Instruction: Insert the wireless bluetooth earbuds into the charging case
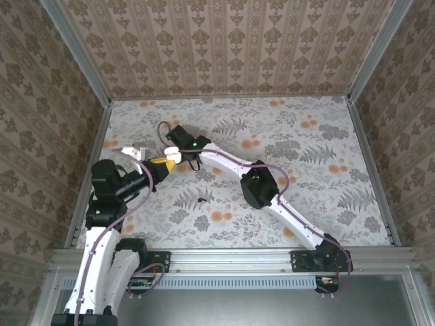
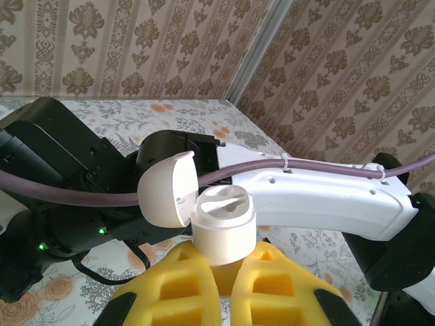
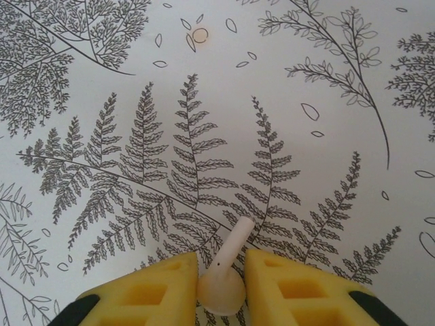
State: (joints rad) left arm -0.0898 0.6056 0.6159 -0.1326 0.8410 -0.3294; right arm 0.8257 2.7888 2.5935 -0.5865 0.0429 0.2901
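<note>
My left gripper [image 2: 224, 257] is clamped on the case [image 2: 221, 227], with its lid [image 2: 165, 189] flipped open. My right gripper [image 3: 221, 265] is part open around a white earbud [image 3: 225, 280] just beside it. Both look like light, hard, slick plastic, so I'd take hold of the bud's round head, gently.

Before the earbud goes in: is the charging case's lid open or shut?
Open: the charging case, held in the left gripper, has its lid swung aside, moulded recess exposed.

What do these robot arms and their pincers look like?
The left arm and right arm are white links with black joint housings, a purple cable running along each. The left pincer and right pincer have blocky yellow fingers with square cutouts.
</note>
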